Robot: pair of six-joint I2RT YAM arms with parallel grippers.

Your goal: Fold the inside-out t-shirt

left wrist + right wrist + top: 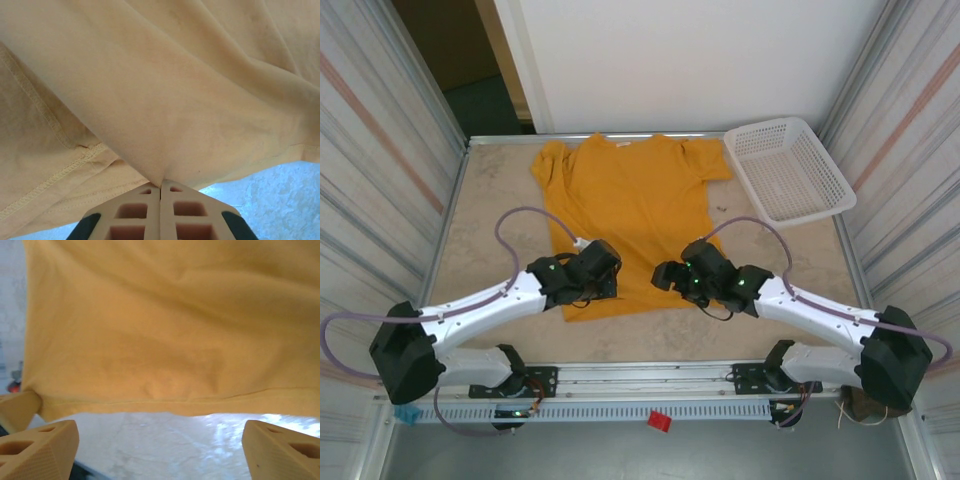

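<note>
Fabric is what we see pinched in the left gripper (160, 186), its jaws pressed together on a fold of the mustard orange-yellow short-sleeved cotton t-shirt (635, 215) near its hem. The right gripper (159, 432) stands spread just short of that hem. We find the shirt lying on the pale table (490, 200), collar at the far side, a white plastic mesh basket (790, 165) near its right sleeve.

white arm links (485, 298) with black joints (408, 358), lilac cables (506, 226) and tan, hollow-celled fingers (131, 216).
</note>
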